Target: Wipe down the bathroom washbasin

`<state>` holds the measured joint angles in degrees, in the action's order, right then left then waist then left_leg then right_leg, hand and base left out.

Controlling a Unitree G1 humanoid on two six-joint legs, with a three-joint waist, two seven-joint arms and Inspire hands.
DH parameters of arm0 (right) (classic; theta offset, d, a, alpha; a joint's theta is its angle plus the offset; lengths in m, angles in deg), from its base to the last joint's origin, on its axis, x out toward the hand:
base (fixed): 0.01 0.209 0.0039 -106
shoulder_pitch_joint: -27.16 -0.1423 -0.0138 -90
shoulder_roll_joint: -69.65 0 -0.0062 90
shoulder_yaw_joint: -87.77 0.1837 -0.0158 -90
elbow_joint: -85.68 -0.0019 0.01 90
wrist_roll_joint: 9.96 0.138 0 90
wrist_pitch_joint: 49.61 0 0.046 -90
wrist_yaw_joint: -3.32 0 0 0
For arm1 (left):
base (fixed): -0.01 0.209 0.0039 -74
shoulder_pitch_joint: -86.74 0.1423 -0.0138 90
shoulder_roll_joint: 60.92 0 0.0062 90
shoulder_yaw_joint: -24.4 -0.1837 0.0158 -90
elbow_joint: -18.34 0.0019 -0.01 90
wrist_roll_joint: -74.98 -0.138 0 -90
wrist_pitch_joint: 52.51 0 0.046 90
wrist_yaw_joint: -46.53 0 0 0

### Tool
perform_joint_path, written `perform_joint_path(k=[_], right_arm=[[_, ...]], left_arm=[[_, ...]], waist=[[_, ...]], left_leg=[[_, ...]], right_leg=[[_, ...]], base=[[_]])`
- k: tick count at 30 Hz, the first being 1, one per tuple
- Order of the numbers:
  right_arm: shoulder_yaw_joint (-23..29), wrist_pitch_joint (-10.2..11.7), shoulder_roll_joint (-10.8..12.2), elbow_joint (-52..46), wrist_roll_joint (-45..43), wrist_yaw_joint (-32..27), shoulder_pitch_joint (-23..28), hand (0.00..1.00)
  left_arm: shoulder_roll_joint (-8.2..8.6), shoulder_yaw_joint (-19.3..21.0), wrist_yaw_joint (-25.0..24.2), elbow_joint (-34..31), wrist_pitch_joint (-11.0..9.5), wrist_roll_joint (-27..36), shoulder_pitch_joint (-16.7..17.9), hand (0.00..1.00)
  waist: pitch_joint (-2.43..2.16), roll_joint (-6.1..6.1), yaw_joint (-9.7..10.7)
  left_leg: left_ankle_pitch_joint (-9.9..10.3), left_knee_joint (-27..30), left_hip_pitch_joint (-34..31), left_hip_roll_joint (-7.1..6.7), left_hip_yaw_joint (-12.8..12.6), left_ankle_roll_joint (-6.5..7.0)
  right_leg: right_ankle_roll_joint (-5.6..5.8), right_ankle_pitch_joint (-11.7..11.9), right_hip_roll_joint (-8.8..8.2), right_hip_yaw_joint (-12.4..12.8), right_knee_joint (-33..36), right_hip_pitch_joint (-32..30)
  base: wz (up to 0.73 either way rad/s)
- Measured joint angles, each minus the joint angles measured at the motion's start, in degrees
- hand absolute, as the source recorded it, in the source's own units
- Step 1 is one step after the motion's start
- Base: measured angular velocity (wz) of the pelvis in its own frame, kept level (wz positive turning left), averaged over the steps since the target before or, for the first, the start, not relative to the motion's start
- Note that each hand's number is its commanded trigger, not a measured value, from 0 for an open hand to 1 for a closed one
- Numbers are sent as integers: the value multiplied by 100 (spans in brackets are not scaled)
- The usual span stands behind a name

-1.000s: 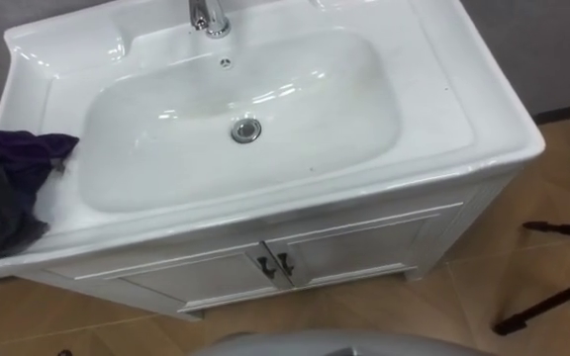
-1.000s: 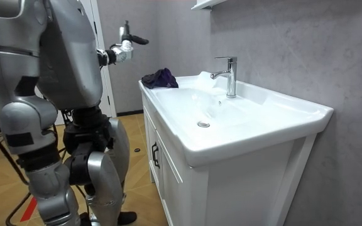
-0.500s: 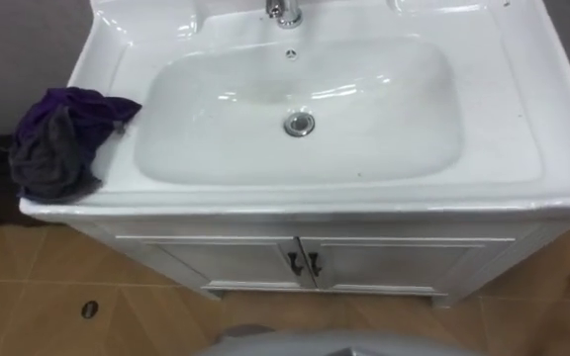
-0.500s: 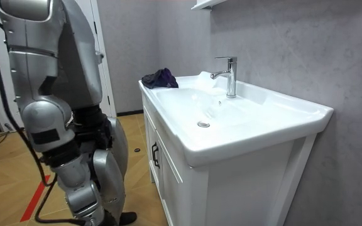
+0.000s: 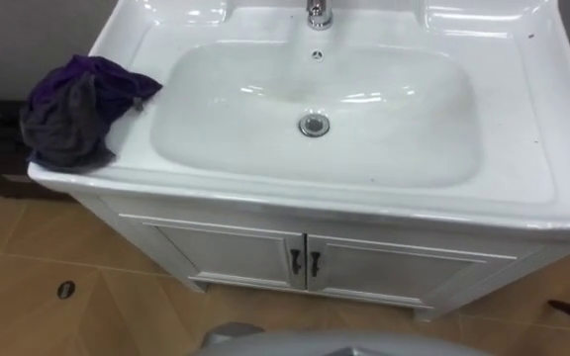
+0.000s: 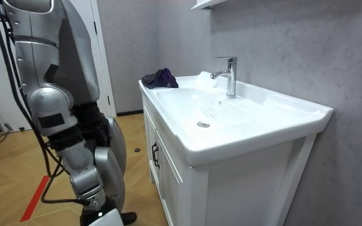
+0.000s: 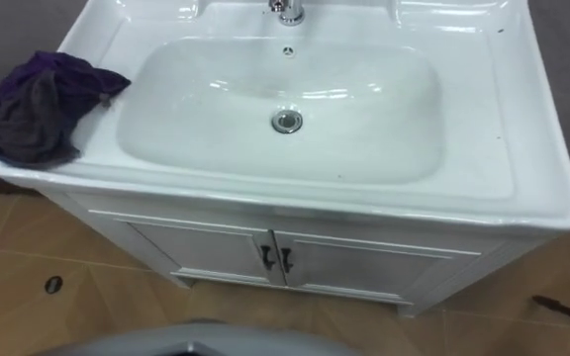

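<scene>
Resting on basin (image 5: 554,148) (left rim): cloth (image 5: 72,114)

One white basin (image 5: 527,148) has one bowl, with one drain (image 5: 314,125) in its bottom and one overflow hole (image 5: 317,54) above that. One tap (image 6: 230,75) stands at the middle of the basin's back edge. One crumpled bundle of cloth (image 5: 72,109), purple and grey, lies on the left edge by the front corner; whether it is one piece or two cannot be told. One cabinet (image 6: 244,188) below has two doors, a left door (image 5: 228,252) and a right door (image 5: 404,272), and two dark handles (image 5: 294,261) where they meet.
</scene>
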<state>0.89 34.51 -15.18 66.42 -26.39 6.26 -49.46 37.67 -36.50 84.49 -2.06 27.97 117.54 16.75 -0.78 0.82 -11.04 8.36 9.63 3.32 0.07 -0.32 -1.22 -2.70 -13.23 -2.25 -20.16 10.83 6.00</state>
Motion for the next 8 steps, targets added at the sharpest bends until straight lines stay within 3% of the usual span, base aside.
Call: perform_joint_path(k=[4, 8], right_arm=[[-19, -57, 21, 126, -19, 250, -1, 0], [-17, -180, 20, 343, -6, 415, -162, 0]], left_arm=[[26, -108, -542, 378, 262, -280, -7, 0], [15, -757, -1316, 449, 594, -1013, -51, 0]], waist=[[2, -10, 67], [11, -37, 381]], left_leg=[[8, -4, 27, 7, -113, 11], [8, 3, 56, 6, -145, 11]], right_leg=[[4, -2, -3, 34, 2, 19], [10, -10, -11, 2, -7, 68]], base=[[-4], [5]])
